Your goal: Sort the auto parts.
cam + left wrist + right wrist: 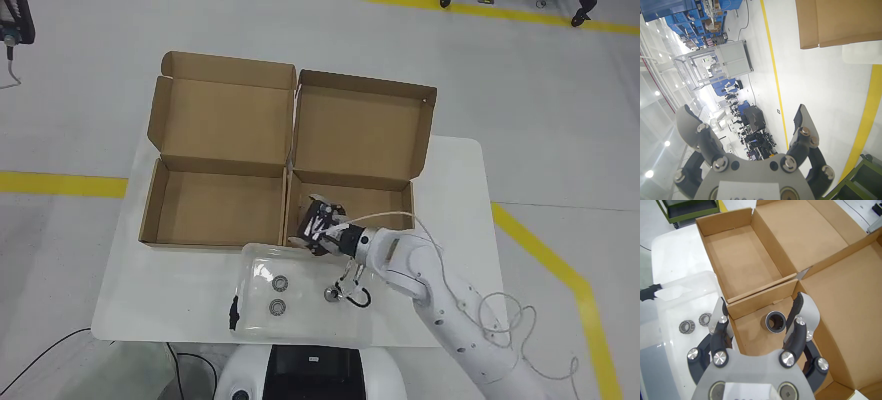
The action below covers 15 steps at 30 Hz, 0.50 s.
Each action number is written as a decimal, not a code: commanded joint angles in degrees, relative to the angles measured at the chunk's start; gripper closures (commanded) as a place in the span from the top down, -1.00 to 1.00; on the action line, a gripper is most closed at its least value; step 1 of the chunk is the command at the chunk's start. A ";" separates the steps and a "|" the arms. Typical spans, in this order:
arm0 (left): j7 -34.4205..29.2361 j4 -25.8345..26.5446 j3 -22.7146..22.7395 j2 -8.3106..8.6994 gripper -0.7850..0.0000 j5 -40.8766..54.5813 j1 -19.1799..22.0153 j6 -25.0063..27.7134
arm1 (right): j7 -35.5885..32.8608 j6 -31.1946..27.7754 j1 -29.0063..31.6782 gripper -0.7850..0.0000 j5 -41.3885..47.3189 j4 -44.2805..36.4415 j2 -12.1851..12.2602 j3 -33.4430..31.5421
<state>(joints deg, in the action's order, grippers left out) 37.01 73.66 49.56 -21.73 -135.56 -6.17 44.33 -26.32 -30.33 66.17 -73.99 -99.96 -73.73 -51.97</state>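
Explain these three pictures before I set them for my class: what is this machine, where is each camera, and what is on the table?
This is a two-armed robot sorting parts at a white table. One picture looks down from above its arms; the others come from a camera on each wrist. On the table stand two open cardboard boxes, a left box and a right box, and a clear tray holding two metal bearings. The right gripper hangs open over the right box, where a black ring lies loose. The left gripper is open, empty, and faces the room.

double wall [762, 294] parts left box [742, 262] from ring [776, 323] | open above ring
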 commanded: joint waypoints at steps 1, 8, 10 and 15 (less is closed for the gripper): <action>0.00 0.00 0.00 0.00 1.00 0.00 0.00 0.00 | 0.03 -1.72 1.15 0.60 -0.57 -2.01 0.36 -0.39; 0.00 0.00 0.00 0.00 1.00 0.00 0.00 0.00 | -2.37 -5.81 5.57 0.65 -2.85 -8.34 1.68 -1.85; 0.00 0.00 0.00 0.00 1.00 0.00 0.00 0.00 | -3.50 -6.42 6.95 0.65 -2.75 -10.11 2.02 -2.31; 0.00 0.00 0.00 0.00 1.00 0.00 0.00 0.00 | -5.14 -8.61 10.25 0.61 -2.66 -12.65 2.94 -3.71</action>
<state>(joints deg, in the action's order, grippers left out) 37.01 73.66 49.56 -21.73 -135.56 -6.17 44.33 -31.28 -38.58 75.83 -76.65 -112.34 -70.97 -55.36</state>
